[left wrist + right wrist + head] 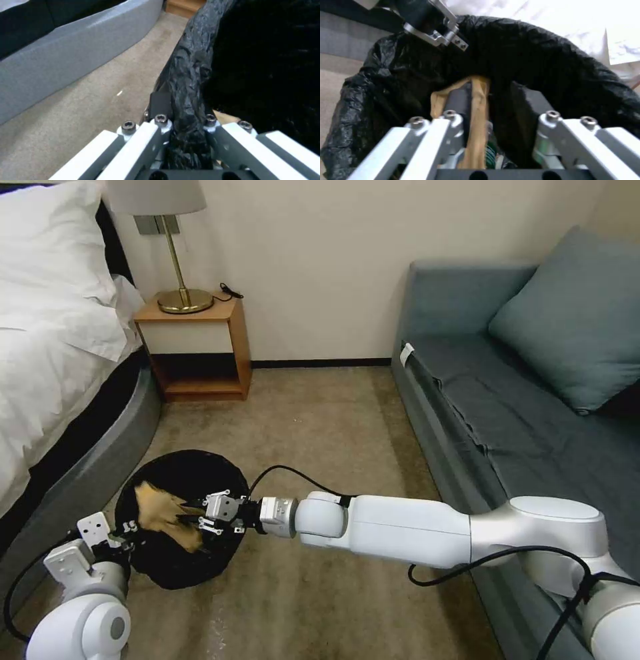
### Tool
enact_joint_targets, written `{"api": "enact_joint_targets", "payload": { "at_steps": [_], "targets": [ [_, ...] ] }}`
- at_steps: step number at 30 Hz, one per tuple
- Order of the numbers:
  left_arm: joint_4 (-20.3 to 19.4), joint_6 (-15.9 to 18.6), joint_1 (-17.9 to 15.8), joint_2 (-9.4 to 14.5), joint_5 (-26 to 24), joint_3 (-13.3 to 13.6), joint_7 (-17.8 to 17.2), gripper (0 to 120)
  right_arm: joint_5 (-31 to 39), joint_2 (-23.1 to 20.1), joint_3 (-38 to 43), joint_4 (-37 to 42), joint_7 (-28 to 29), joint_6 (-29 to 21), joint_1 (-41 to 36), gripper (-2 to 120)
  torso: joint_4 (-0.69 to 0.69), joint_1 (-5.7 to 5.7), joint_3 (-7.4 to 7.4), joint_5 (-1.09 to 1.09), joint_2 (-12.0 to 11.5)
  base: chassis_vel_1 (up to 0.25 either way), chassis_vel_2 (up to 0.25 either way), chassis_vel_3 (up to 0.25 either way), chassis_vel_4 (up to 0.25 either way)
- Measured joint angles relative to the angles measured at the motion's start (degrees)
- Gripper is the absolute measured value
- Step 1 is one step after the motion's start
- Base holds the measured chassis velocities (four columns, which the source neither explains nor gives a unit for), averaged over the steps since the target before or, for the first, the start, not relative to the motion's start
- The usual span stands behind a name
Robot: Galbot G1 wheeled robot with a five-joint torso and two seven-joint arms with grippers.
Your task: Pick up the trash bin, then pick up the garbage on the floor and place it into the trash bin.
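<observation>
The trash bin (pixel 175 573) sits left of the sofa (pixel 533 447), before the nightstand (pixel 197 347).

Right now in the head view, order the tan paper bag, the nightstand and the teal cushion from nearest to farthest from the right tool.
1. Tan paper bag: at the right tool, over the trash bin.
2. Nightstand: against the wall, by the bed.
3. Teal cushion: on the sofa, far right.
</observation>
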Motion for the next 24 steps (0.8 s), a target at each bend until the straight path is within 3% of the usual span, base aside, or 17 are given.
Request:
{"api": "enact_joint_targets", "payload": {
  "at_steps": [9, 12, 16, 17, 18, 20, 24],
  "targets": [
    [1.12, 0.04, -0.32, 0.0, -0.68, 0.22, -0.27, 3, 0.12, -2.22, 7.66, 4.07, 0.57, 0.09, -0.11, 72, 0.02, 0.0, 0.0, 0.0, 0.0, 0.0, 0.0, 0.0, 0.0],
    [1.32, 0.34, -0.62, 0.03, -3.86, 0.68, -1.25, 3, 0.17, -4.43, 11.65, 6.36, 0.82, -0.3, -0.13, 82, 0.02, 0.0, 0.0, 0.01, 0.0, 0.0, 0.0, 0.0, 0.0],
    [2.98, 1.67, -1.28, -0.05, -12.46, 1.79, -4.4, 3, 0.27, -10.91, 14.85, 12.72, 1.05, -1.08, -0.18, 97, -0.02, 0.0, 0.0, 0.02, 0.0, 0.0, 0.0, 0.0, 0.0],
    [2.98, 1.67, -1.28, -0.05, -12.46, 1.79, -4.4, 3, 0.27, -10.91, 14.85, 12.72, 1.05, -1.08, -0.18, 97, -0.02, 0.0, 0.0, 0.02, 0.0, 0.0, 0.0, 0.0, 0.0],
    [3.92, 2.49, -1.62, -0.15, -16.35, 2.17, -5.65, 3, 0.2, -12.59, 14.86, 14.35, 1.05, -1.21, -0.42, 99, -0.03, 0.0, 0.0, 0.02, 0.0, 0.0, 0.0, 0.0, 0.0],
    [4.21, 2.66, -1.69, -0.18, -17.04, 2.22, -5.89, 3, 0.12, -13.0, 14.86, 14.64, 1.05, -1.21, -0.52, 99, -0.02, 0.0, 0.0, 0.01, 0.0, 0.0, 0.0, 0.0, 0.0],
    [9.0, 3.73, -2.56, -0.12, -21.28, 2.39, -8.43, 3, -0.58, -14.96, 15.46, 15.25, 1.0, -1.05, -1.75, 100, 0.01, 0.0, 0.0, 0.01, 0.0, 0.0, 0.0, 0.0, 0.0]
  ]
}}
